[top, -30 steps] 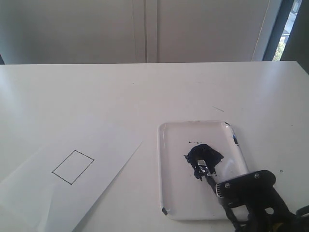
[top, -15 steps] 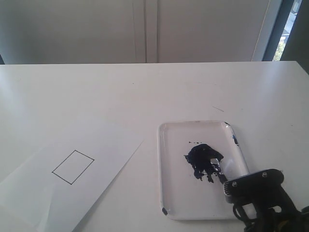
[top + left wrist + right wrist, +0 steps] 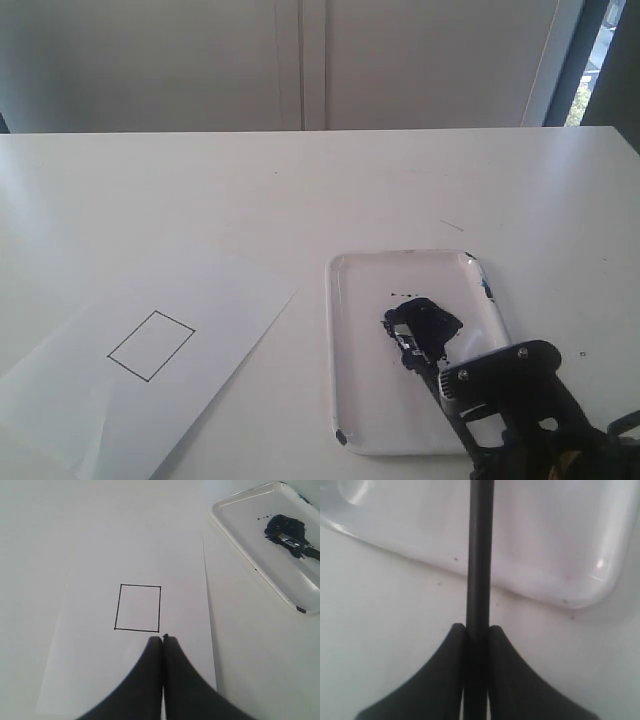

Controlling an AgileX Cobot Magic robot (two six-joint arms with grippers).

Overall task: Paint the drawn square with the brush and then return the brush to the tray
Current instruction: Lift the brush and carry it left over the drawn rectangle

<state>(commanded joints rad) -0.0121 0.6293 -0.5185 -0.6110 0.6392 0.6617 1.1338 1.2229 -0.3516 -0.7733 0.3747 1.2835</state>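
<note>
Exterior camera: I saw the right gripper (image 3: 455, 385) low on the right, with the bristles of the brush (image 3: 415, 340) in the blue blot (image 3: 440, 322) on the tray (image 3: 360, 390). The drawn square (image 3: 151, 345) on the paper sheet (image 3: 220, 300) was white inside.

Left wrist camera: the left gripper (image 3: 163, 640) was clenched empty above the paper sheet, just beside the drawn square.

Right wrist camera: the right gripper grasped the brush handle over the tray's rim.
</note>
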